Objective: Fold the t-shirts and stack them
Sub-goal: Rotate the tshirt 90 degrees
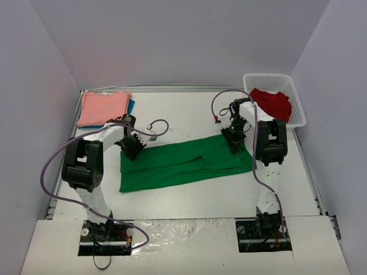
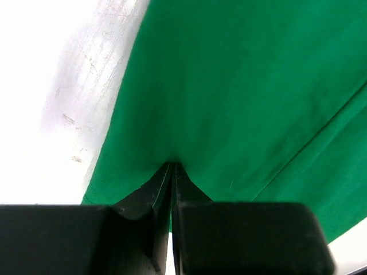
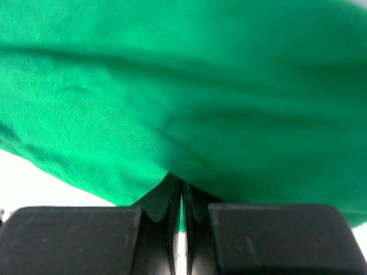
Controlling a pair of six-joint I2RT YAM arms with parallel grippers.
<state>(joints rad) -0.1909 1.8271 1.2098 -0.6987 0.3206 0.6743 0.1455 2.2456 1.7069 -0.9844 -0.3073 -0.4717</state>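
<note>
A bright green t-shirt (image 1: 183, 161) lies as a long folded band across the middle of the table. My left gripper (image 1: 131, 150) is shut on its far left corner, where the cloth (image 2: 229, 91) puckers at the fingertips. My right gripper (image 1: 234, 143) is shut on the far right edge, and the green fabric (image 3: 200, 86) runs out from the tips of its closed jaws. A salmon-pink t-shirt (image 1: 103, 107) lies folded at the back left on top of a teal-blue one (image 1: 131, 105), of which only an edge shows. A red t-shirt (image 1: 272, 103) sits crumpled in the basket.
A white plastic mesh basket (image 1: 296, 109) stands at the back right corner. Purple cables loop from both arms over the table (image 1: 189, 197). Grey walls close in the left, right and back sides.
</note>
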